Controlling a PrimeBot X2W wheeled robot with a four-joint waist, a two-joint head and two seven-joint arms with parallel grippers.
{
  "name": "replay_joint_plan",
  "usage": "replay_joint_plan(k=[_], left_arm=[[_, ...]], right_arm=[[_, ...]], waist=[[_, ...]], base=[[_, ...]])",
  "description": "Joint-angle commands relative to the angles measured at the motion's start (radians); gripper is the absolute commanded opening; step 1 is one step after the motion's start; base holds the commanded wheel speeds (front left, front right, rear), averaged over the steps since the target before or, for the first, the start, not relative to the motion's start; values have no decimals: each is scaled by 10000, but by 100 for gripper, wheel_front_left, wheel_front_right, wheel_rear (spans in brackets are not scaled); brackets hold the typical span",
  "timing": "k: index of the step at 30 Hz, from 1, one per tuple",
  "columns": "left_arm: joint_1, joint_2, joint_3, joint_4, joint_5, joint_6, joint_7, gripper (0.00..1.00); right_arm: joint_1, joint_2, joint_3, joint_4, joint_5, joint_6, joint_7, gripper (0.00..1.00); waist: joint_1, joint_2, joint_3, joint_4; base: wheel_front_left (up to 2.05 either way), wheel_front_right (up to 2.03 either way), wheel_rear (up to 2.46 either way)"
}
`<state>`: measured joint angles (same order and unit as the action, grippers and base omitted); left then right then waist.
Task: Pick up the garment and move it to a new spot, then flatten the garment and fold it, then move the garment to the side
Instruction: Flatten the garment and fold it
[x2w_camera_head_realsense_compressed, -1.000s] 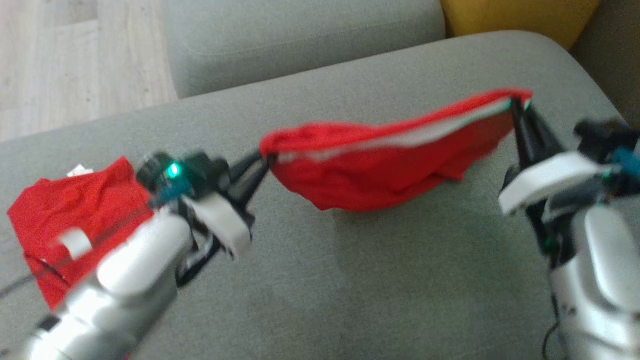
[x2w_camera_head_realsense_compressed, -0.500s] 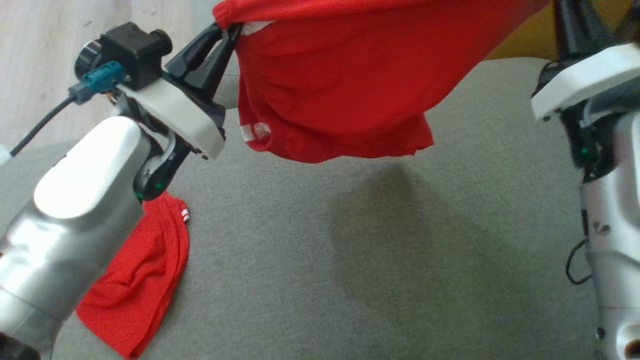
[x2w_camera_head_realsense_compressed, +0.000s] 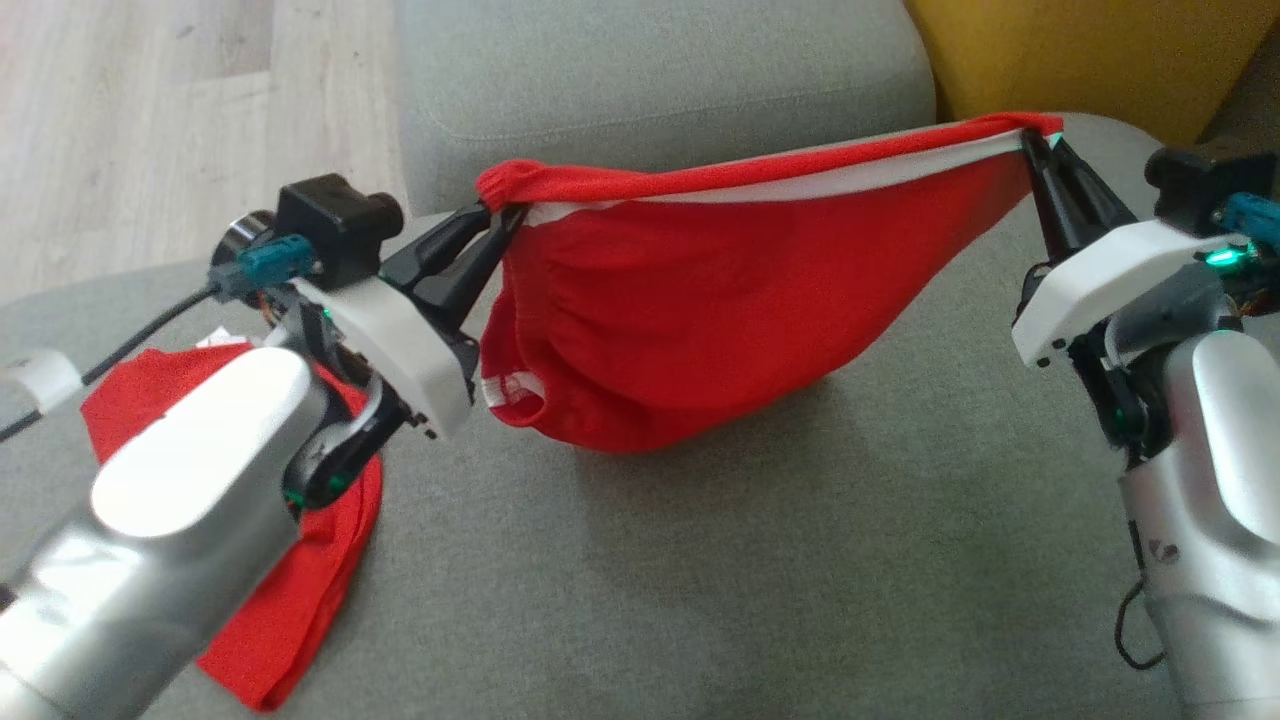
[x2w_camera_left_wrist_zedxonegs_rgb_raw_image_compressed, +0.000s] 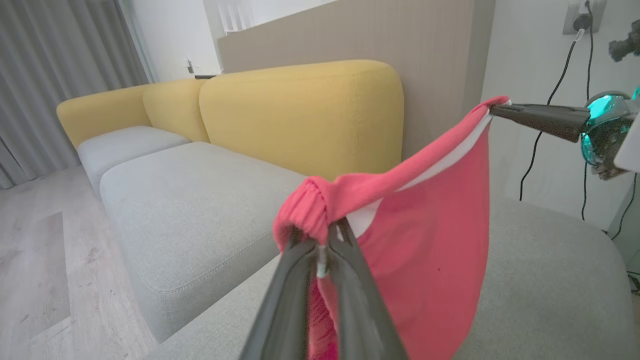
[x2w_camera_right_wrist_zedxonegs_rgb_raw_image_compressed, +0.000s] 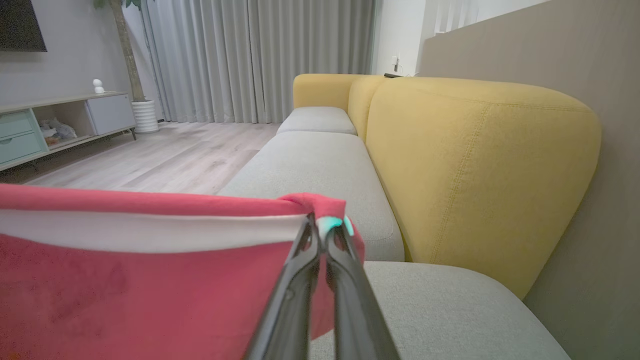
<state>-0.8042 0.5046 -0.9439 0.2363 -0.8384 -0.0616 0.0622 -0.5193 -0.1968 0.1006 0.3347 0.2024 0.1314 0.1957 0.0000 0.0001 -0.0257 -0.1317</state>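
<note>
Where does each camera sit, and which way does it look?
Head view: on the head, looking down at the sofa seat; left arm and right arm hold a red garment.
Left wrist view: on that wrist, facing along the left fingers toward the yellow backrest.
Right wrist view: on that wrist, along the right fingers toward the curtains.
Both wrist views share garment and backrest.

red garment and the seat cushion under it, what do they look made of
The red garment looks like soft matte knit, maybe cotton jersey: it sags in loose folds below its white band. The seat cushion looks like grey woven upholstery, matte, with fine even grain.
</note>
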Motion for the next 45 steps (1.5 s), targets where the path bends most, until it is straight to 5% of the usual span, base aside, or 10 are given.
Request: replay_joint_plan(k=[1, 7, 13, 23, 31, 37, 45], left_arm=[[-534, 468, 500, -249, -52, 44, 32, 0], [-978, 735, 503, -527, -152, -35, 670, 0], [-3040, 852, 678, 537, 234, -412, 1175, 0], [-6871, -661, 1444, 3746, 1600, -409, -1551, 0], [-5359, -1343, -268, 4996, 1433, -681, -2297, 0], [-3583, -901, -1766, 4459, 610, -687, -2389, 0], [-2146, -649, -2438, 3907, 348, -663, -2779, 0]], right_arm=[[-294, 62, 126, -438, -11, -7, 37, 0], [-781, 149, 222, -481, 225, -7, 387, 0], [-3146, 669, -281, 685, 1207, -7, 719, 0], [-7164, 983, -1243, 3710, 437, -7, -2432, 0], [-6328, 756, 164, 6567, -113, -7, -2581, 0], [-5452, 187, 881, 7757, 173, -7, -2069, 0], [-4331, -543, 1794, 7958, 1096, -7, -1487, 0]], waist=[[0, -1, 71, -38], [0, -1, 868, -171], [0, -1, 2421, -376], [0, -1, 3803, -326], [0, -1, 3814, -198], [0, -1, 3341, -159], [0, -1, 2404, -144]], base=[[0, 0, 0], [0, 0, 0], [0, 0, 0], [0, 0, 0], [0, 0, 0], [0, 0, 0], [0, 0, 0]])
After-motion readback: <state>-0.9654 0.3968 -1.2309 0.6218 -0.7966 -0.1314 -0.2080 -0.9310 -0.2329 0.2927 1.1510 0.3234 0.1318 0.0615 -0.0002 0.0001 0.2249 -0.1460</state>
